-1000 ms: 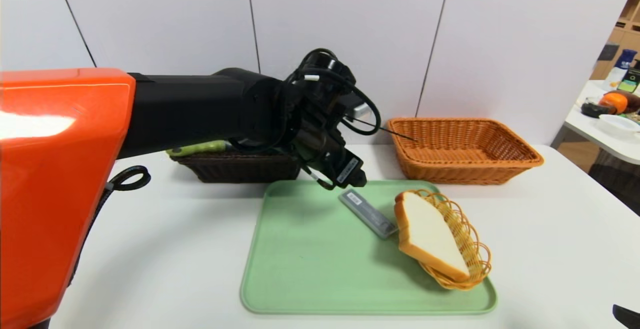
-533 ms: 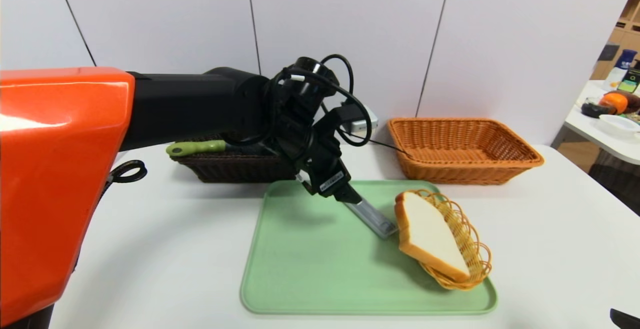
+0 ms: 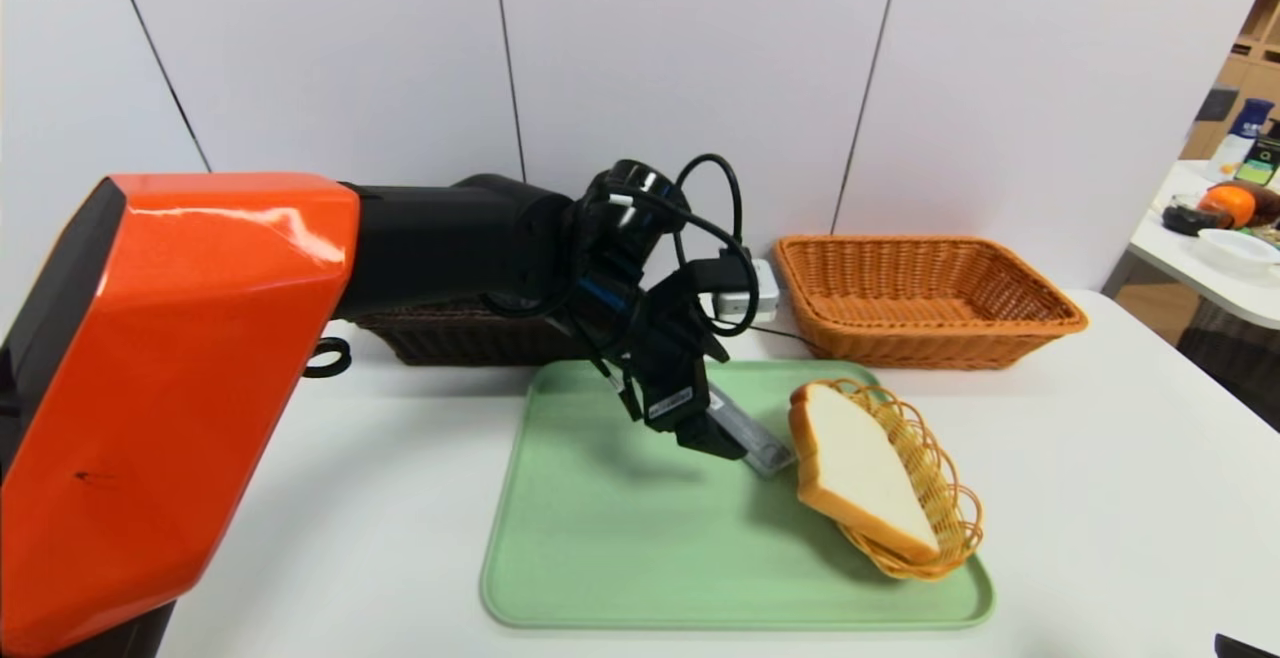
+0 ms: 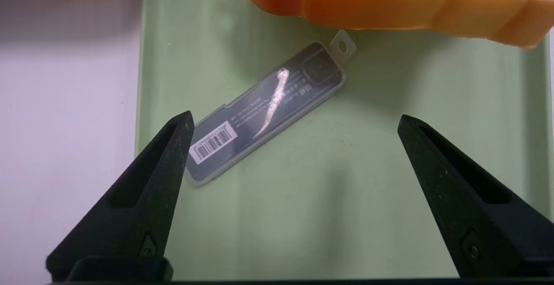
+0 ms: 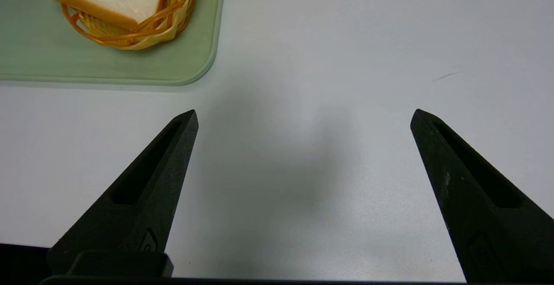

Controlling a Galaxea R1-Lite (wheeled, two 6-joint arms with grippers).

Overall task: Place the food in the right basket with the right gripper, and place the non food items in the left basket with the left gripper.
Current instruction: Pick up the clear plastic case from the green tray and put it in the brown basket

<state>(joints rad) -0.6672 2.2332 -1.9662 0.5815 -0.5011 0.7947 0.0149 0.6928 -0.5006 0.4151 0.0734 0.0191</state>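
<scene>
left gripper [image 4: 294,120]: jaws spread wide, holding nothing, angled down over the tray; one jaw tip by the case's barcode end
grey case [image 4: 266,109]: flat on the green tray [image 3: 620,538], lying slantwise across the jaw line, far end near the bread's crust
handling: looks light, stiff, glossy and slippery; thin profile leaves little to pinch, so close across the narrow width at mid-length
bread slice [image 3: 860,468]: propped in the small yellow wicker dish [image 3: 935,498]; likely soft
left basket [image 3: 470,336]: behind the arm, mostly hidden
right basket [image 3: 925,298]: empty
right gripper [image 5: 303,116]: parked over bare table, jaws wide, empty
</scene>
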